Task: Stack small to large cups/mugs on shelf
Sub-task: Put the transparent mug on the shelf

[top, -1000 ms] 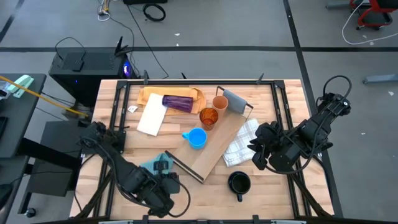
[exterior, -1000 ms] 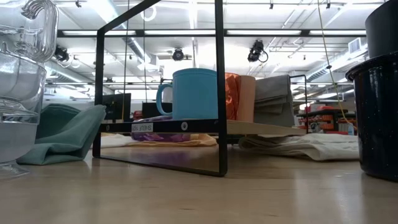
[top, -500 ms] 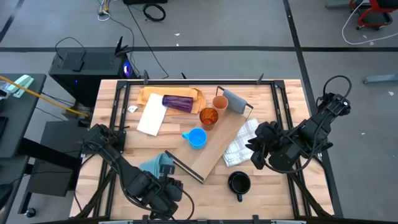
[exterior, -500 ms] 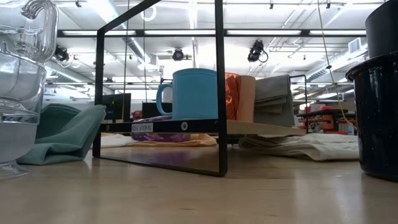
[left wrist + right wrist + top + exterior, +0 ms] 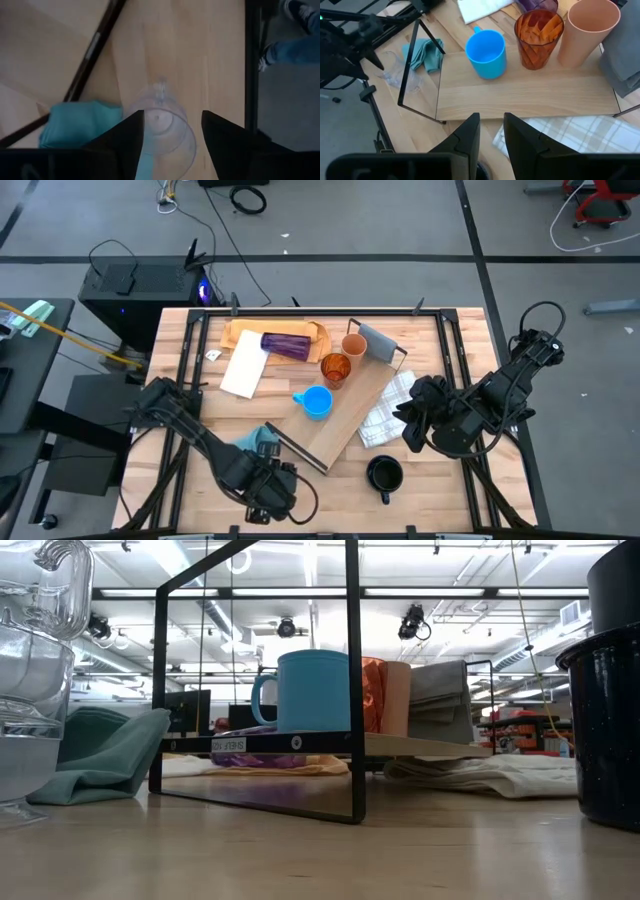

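Note:
On the shelf (image 5: 352, 408) stand the light blue mug (image 5: 317, 402), the amber cup (image 5: 335, 368) and the tan cup (image 5: 354, 345). The purple tumbler (image 5: 286, 344) lies on its side at the far left. The black mug (image 5: 384, 475) stands on the table near the front edge. The clear cups (image 5: 162, 125) stand near the front left. My left gripper (image 5: 172, 114) is open above them, pointing down, one finger on each side, and I see no touch. My right gripper (image 5: 491, 116) hovers over the white checked cloth, narrowly open, with nothing between its fingers.
A teal cloth (image 5: 256, 442) lies beside the clear cups, by the shelf's black end frame (image 5: 297, 450). A white checked cloth (image 5: 388, 410) lies right of the shelf. White paper (image 5: 243, 366) and a tan sheet (image 5: 240, 332) lie at the far left.
My left gripper has sunk toward the clear cups and shifted a little toward the table's right edge, its wrist turning. The teal cloth shows less than before. The cups and mugs have kept their places.

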Controlling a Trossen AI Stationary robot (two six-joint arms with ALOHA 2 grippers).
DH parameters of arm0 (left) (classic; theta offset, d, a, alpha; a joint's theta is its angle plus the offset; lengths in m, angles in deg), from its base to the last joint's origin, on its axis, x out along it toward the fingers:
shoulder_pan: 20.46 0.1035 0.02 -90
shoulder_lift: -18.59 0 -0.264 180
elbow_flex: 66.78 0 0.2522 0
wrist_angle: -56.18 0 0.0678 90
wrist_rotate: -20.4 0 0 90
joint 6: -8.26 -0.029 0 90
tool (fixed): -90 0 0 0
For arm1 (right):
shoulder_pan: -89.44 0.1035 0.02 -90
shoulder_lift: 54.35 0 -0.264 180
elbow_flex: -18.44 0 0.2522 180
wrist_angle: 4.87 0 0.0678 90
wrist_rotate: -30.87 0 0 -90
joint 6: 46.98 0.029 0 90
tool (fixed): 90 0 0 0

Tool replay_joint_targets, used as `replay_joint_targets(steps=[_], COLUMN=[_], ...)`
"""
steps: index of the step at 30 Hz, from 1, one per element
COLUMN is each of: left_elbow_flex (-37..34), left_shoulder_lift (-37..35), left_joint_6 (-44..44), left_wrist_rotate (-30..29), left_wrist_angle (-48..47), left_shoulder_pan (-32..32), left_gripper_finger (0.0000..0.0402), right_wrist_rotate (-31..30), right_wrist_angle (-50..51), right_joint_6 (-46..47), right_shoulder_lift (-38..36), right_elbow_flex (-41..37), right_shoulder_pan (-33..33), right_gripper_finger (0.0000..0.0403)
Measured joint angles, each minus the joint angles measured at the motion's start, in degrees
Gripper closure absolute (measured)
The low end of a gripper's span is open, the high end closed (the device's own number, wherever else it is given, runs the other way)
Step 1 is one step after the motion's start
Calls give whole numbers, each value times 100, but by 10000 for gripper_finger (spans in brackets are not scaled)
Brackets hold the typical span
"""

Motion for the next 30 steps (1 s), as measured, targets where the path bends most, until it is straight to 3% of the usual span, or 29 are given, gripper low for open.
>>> replay_joint_targets(steps=[12, 30], left_elbow_flex=[-64, -265], left_shoulder_lift=[0, -11], left_joint_6=[-318, -452], left_wrist_rotate=[-37, 111], left_wrist_angle=[542, 772], left_shoulder_pan=[90, 280], left_gripper_finger=[222, 220], right_wrist_rotate=[-33, -46], right_wrist_angle=[2, -12], right_joint_6=[-9, -7], right_shoulder_lift=[0, 2], right_elbow_flex=[0, 0], right_shoulder_pan=[-2, -2], right_gripper_finger=[313, 314])
